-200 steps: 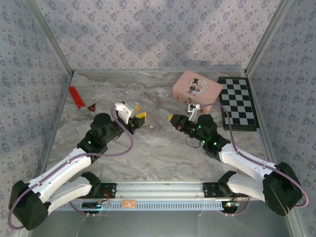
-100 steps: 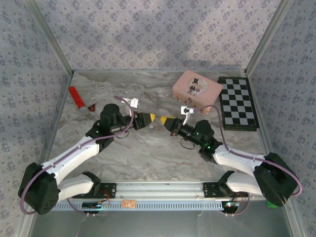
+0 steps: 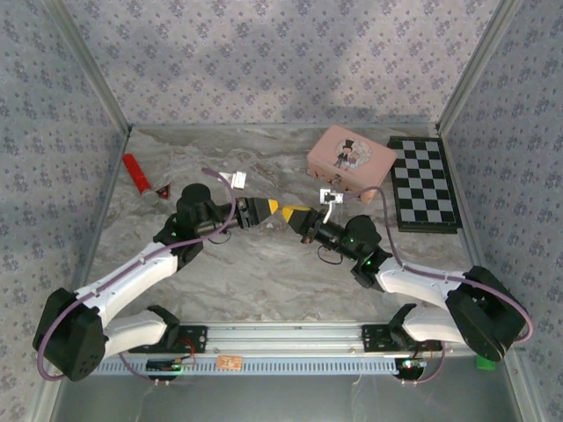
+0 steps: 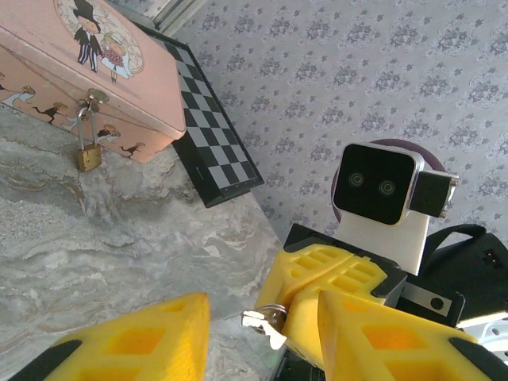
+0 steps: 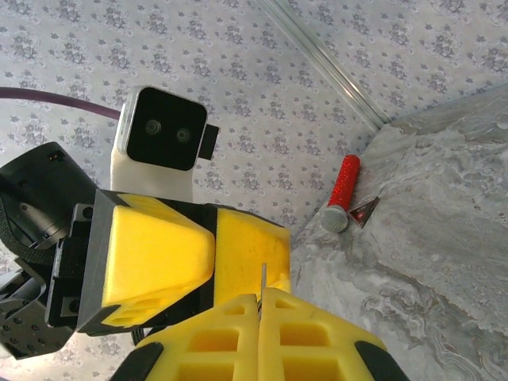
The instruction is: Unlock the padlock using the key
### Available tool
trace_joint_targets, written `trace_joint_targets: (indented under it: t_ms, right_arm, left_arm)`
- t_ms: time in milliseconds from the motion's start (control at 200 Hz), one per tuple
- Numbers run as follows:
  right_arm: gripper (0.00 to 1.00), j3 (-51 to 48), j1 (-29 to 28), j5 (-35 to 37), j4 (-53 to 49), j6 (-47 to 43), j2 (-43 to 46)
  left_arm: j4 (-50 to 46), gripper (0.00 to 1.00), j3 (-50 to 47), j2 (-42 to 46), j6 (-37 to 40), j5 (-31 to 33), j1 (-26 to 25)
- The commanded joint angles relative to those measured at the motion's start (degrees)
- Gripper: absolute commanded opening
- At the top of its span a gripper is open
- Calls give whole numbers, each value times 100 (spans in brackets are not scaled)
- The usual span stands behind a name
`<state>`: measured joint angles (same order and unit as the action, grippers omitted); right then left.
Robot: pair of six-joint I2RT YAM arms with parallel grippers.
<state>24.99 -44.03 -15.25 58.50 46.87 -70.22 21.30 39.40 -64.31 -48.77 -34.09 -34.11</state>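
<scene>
Table (image 3: 264, 281) is carrying everything, with a chessboard (image 3: 422, 183) lying flat just right of the pink tin (image 3: 350, 156), which is sitting toward the far right. Both arms are reaching in toward the middle, meeting tip to tip in front of and left of the tin. The left gripper (image 3: 274, 208) is holding its yellow fingers apart, and the tip of the right gripper (image 3: 290, 213) is sitting just short of them. The right gripper's fingers are pressing together on the key (image 4: 264, 324), whose thin blade is sticking out past the fingertips toward the left gripper. A red tube (image 3: 136, 171) is lying well left of the tin, near the left wall. The padlock (image 4: 88, 156) is hanging from the tin's clasp, against the tin's front side, its shackle closed.
</scene>
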Motion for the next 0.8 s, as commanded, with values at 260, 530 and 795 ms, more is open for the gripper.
trace_joint_targets:
  t_ms: [260,530,795]
  right_arm:
    - [0,91,-16,-267,393,-41,-38]
    - [0,87,60,-260,530,139,-80]
    - [0,41,138,-303,714,307,-90]
  left_arm:
    - [457,40,332,-132,-160,-365,24]
    - [511,34,419,-164,-170,-582,24]
    - [429,36,383,-155,-118,-556,23]
